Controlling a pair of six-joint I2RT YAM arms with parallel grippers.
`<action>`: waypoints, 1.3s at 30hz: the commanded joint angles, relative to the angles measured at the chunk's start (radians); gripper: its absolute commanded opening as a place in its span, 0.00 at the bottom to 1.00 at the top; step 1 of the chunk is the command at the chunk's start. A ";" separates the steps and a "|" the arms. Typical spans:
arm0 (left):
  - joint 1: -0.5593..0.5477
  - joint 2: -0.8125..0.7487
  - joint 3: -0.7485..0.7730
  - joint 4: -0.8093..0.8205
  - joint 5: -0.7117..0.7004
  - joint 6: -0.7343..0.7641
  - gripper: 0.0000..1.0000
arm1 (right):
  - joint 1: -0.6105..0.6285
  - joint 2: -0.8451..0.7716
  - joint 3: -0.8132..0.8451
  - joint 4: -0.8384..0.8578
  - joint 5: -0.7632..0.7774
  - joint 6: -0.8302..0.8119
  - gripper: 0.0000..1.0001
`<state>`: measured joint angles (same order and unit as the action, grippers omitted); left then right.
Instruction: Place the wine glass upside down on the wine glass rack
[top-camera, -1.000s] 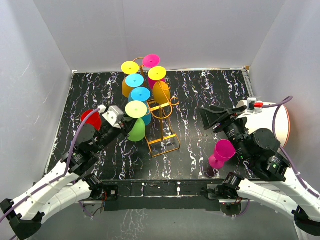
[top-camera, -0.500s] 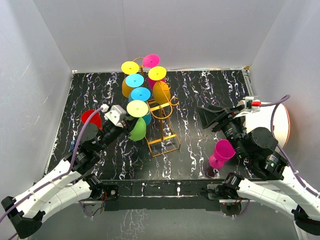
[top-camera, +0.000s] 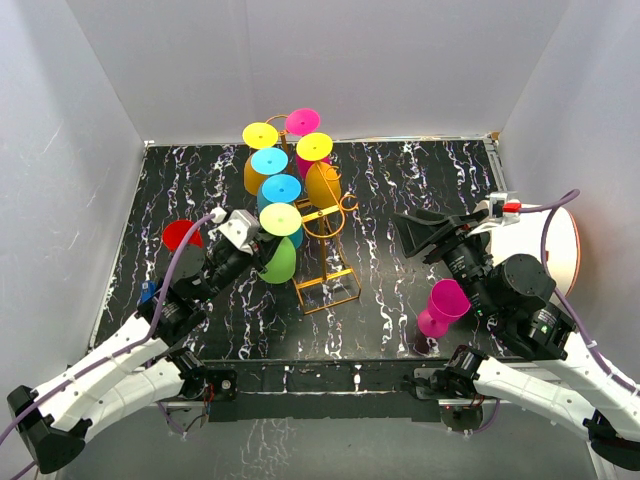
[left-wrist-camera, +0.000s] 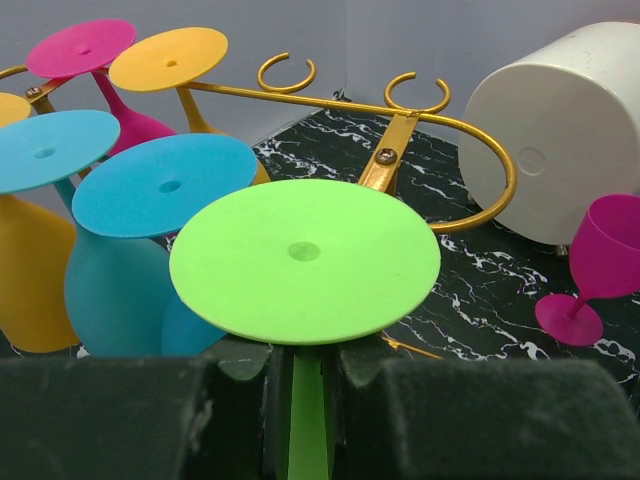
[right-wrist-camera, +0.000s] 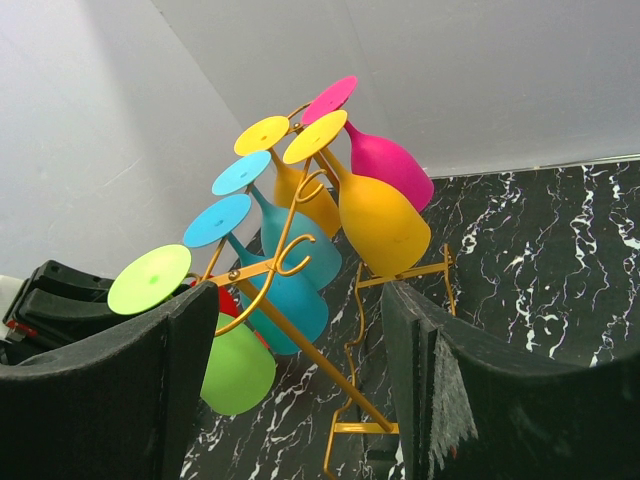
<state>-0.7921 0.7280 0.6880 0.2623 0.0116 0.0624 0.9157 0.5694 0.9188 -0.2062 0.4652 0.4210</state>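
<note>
From above, the left gripper (top-camera: 258, 254) is shut tight on the green wine glass (top-camera: 279, 262). The glass is upside down with its flat foot on top, just left of the near end of the wine glass rack (top-camera: 327, 222). Five other glasses (top-camera: 281, 188) hang farther along the rack (yellow, blue and pink ones). The right gripper (top-camera: 408, 232) sits on the right with its fingers apart and holds nothing. A pink glass (top-camera: 443, 306) stands the right way up on the table (top-camera: 420, 170) near it. In the left wrist view, the green stem is pinched between the two dark fingers (left-wrist-camera: 100, 415), and the round foot is in front of the rack's gold arm (left-wrist-camera: 400, 150), not hooked on it as far as I can tell. In the right wrist view, the green glass (right-wrist-camera: 236, 372) hangs by the near left tip of the rack (right-wrist-camera: 300, 352). I think the flip and the carry are done. What is left is sliding the stem onto the arm and letting go.
</note>
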 joint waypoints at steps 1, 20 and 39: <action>0.002 0.016 0.008 0.067 0.023 0.001 0.00 | 0.005 -0.003 0.011 0.047 -0.008 -0.001 0.64; 0.003 0.049 -0.014 0.101 0.055 -0.048 0.00 | 0.005 0.000 0.014 0.045 -0.011 0.002 0.64; 0.004 0.047 -0.006 0.030 0.011 -0.119 0.35 | 0.005 0.009 0.024 0.034 -0.010 0.015 0.64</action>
<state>-0.7921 0.7948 0.6781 0.3019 0.0330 -0.0303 0.9157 0.5701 0.9188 -0.2070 0.4606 0.4282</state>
